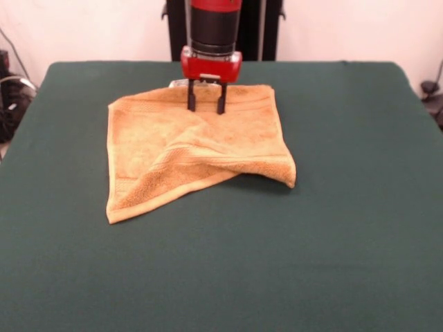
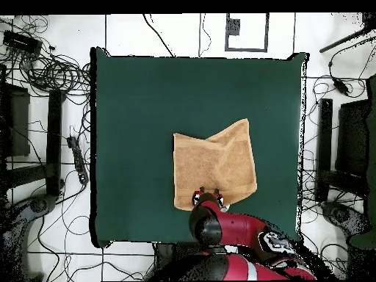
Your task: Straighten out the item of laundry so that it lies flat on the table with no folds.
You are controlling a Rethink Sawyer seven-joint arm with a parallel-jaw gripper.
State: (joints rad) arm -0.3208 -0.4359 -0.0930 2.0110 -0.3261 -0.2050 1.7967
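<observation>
The golden-orange towel lies on the dark green table, toward the robot's side. Its near edge is rumpled and pushed back in the middle, making a diagonal ridge across the cloth and a rounded bulge at the right. In the overhead view the towel shows a notch in its far edge. My gripper hangs straight down over the towel's far edge, its two black fingers open with the tips touching or just above the cloth. In the overhead view the gripper sits at the towel's edge nearest the robot base.
The robot's pedestal stands behind the table's far edge. Cables and dark stands lie on the floor around the table in the overhead view.
</observation>
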